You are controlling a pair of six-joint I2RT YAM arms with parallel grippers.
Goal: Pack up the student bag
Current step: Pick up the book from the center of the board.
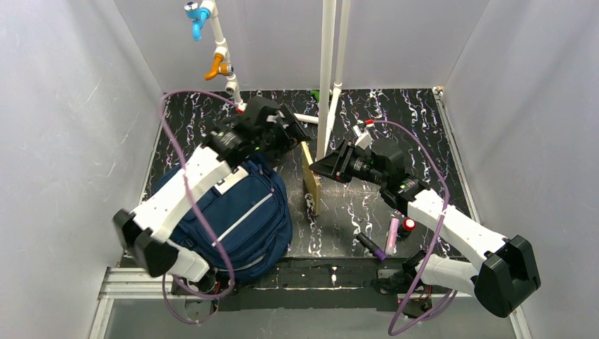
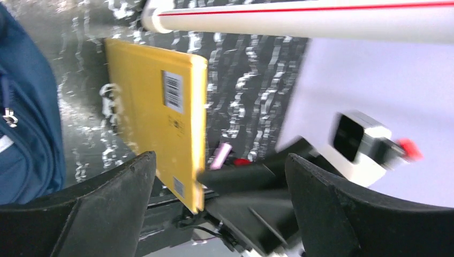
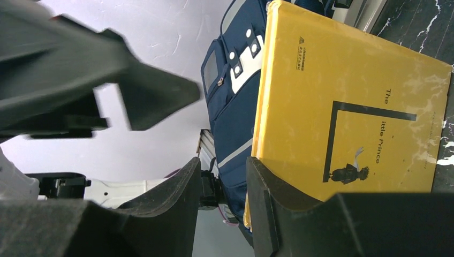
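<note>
**Packing barely begun: book upright beside the bag, not yet inside**

The student bag (image 1: 247, 219) is seen lying on the left near part of the dark marbled table (image 1: 424, 134), partly covered by the left arm, which reaches across it. Nothing is shown going into the bag, and its main opening cannot be made out under the arm, so whether anything has been packed cannot be told.

A yellow book (image 3: 348, 107) is held up on its edge between the two grippers, just beside the bag's right flank. The left gripper (image 2: 219, 158) is spread wide, with nothing between its fingers; the book's barcoded back cover is seen beyond them, apart from both pads. The right gripper (image 3: 224, 163) is set with its fingers partly apart. The book's front cover is pressed against or passes behind one finger (image 3: 265, 209), and only the bag is seen through the gap, so a true grip on the book cannot be confirmed.

A pink pen (image 1: 392, 235), a dark purple-tipped marker (image 1: 371, 246) and a small red item (image 1: 408, 226) are left lying on the table near the right arm, well apart from the bag.

The task is judged to be at an early stage: the book is probably being passed or steadied for insertion, and the book and the loose writing things remain to be packed.
</note>
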